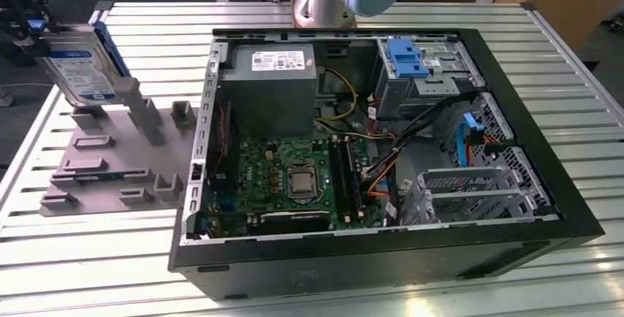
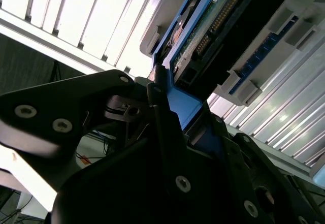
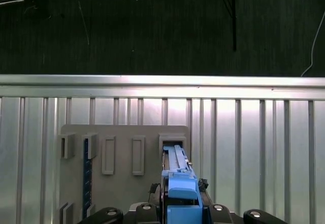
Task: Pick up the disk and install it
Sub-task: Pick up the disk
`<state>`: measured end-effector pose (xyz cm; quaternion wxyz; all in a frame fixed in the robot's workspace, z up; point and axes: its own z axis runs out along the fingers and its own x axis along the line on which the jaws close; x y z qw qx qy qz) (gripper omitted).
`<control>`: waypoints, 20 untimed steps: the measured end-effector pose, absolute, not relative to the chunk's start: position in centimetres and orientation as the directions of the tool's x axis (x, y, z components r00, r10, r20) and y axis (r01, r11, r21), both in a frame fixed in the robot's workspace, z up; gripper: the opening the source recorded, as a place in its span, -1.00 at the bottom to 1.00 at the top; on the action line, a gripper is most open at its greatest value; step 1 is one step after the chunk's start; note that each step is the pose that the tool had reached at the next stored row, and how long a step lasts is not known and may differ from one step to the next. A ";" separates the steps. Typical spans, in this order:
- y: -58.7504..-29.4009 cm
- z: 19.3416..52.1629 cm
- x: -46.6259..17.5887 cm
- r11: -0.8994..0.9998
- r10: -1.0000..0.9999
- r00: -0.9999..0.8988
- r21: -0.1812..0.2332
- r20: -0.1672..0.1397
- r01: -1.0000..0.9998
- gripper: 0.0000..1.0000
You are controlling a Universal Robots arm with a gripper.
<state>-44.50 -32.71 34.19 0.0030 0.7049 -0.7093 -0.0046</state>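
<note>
Because the disk (image 1: 83, 69) stood on edge at the exterior view's far left, its lower end by a post of the grey rack (image 1: 107, 156) and its upper end at the gripper (image 1: 29, 28), the first danger was the way across. The open computer case (image 1: 546, 207) lay well apart to the exterior view's right. Its walls, the power supply (image 1: 268, 76) and the loose cables (image 1: 390, 149) could each catch a disk brought in crooked. In the second wrist view the gripper (image 2: 180, 112) had its jaws drawn narrow onto the blue frame (image 2: 188, 107) clipped round the disk (image 2: 208, 26), not onto the metal body. I judged that the plastic could flex or unclip under load and let the disk sag or fall onto the grey rack (image 2: 254, 76). In the first wrist view the gripper (image 3: 179, 188) pinched only the near end of the blue frame (image 3: 180, 181). The disk (image 3: 174, 158) ran away from it toward a slot of the grey rack (image 3: 122, 153) on the slatted table (image 3: 254, 132). Whether it sat in that slot or just clear of it I could not tell. A pull out of line with the slot could jam the disk against the slot's sides or drag the grey rack along. A hold so far from the middle could also let the disk swing once free.
</note>
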 end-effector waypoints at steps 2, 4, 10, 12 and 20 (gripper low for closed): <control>-32.7 34.3 -44.5 0.006 -1.000 -0.006 0.011 -0.002 -1.000 -0.27; -32.7 34.3 -44.5 0.006 -1.000 -0.006 0.011 -0.002 -1.000 -0.27; -32.7 34.5 -44.5 0.006 -1.000 -0.006 0.011 -0.002 -1.000 -0.27; -32.7 34.6 -44.5 0.006 -1.000 -0.006 0.011 -0.002 -1.000 -0.27; -32.7 35.0 -44.5 0.006 -1.000 -0.006 0.011 -0.002 -1.000 -0.27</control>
